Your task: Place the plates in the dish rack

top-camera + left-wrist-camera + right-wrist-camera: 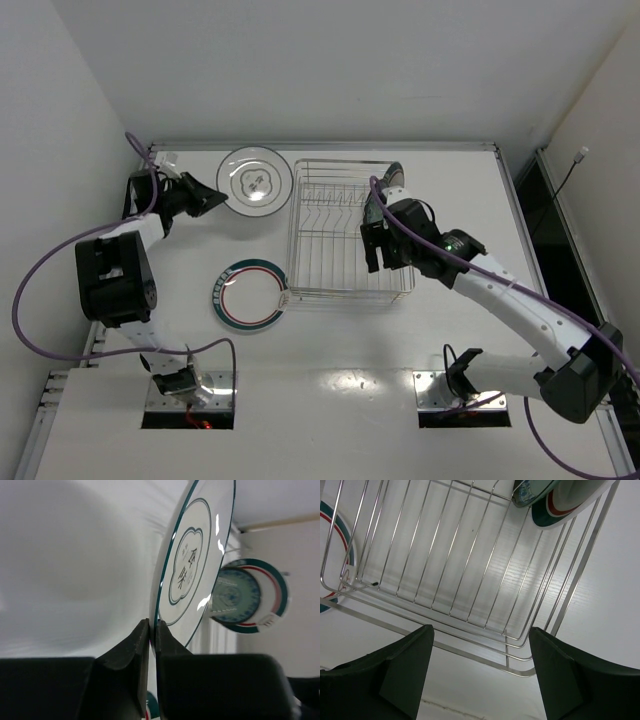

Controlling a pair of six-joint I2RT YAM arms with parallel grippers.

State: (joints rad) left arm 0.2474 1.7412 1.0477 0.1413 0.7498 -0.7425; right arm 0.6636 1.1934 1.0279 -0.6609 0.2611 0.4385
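Here, left gripper (152, 626) clamps rim of glossy, perhaps ceramic, round plate (196, 562).

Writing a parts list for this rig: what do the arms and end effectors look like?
Both arms: white links, black joint housings, a purple cable along each. The right arm shows a small green light. The left end effector and right end effector have two black wedge-shaped fingers.

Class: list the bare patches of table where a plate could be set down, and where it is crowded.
Bare: the table nearer than the green-rimmed plate and dish rack; also right of the rack. Crowded: far left, where the left gripper pinches the motif plate beside the rack.
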